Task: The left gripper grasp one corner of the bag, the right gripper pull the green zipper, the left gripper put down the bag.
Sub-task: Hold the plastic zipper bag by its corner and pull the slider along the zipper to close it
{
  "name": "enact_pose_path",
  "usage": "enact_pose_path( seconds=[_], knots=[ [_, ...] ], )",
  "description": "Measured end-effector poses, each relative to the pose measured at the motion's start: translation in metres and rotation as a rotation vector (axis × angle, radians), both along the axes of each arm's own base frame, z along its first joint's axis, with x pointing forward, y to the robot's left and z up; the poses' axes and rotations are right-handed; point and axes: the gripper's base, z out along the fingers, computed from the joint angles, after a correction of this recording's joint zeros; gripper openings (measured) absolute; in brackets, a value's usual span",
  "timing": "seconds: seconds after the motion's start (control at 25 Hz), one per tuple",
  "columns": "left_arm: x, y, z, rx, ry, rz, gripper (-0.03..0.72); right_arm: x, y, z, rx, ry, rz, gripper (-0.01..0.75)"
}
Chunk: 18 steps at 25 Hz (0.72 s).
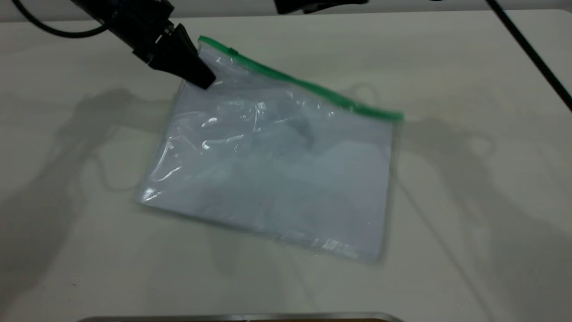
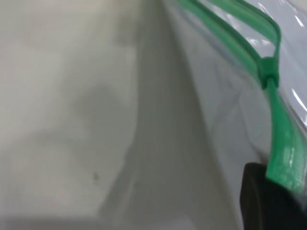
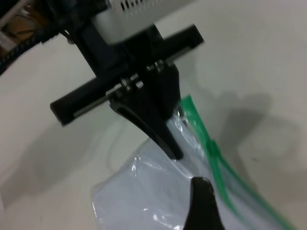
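Left hand (image 1: 203, 80) clenched on the bag (image 1: 277, 174) corner by the green zipper (image 1: 308, 87), lifted off desk (image 1: 469, 201); right hand (image 3: 204, 201) unclear whether open or shut, slider pull looks next.

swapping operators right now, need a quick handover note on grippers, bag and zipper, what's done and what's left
Left gripper: shut on the bag's far left corner, just below the green zipper, holding that corner raised while the rest of the bag lies on the table.
Right gripper: only one fingertip shows in the right wrist view, near the bag's held corner, not touching the zipper; open or shut cannot be told.
Zipper: the slider tab sits close to the held corner, with the two strips parted past it in the left wrist view.
Done: corner grasp.
Left: judge the zipper's state along its whole run, finish any pull, then lower and release the bag.
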Motion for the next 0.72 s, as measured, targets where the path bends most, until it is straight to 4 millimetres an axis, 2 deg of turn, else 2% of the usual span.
enact_pose_path(
  seconds=[0.16, 0.48, 0.72],
  knots=[
    [0.002, 0.001, -0.002, 0.028, -0.031, 0.006, 0.055, 0.006, 0.014, -0.006, 0.013, -0.001, 0.031, 0.586],
    [0.003, -0.01, -0.004, 0.046, -0.11, -0.039, 0.055, 0.013, 0.043, -0.034, -0.002, 0.041, 0.143, 0.586],
    [0.001, -0.025, -0.005, 0.048, -0.156, -0.091, 0.055, 0.022, 0.05, -0.053, -0.007, 0.045, 0.151, 0.586]
  ],
)
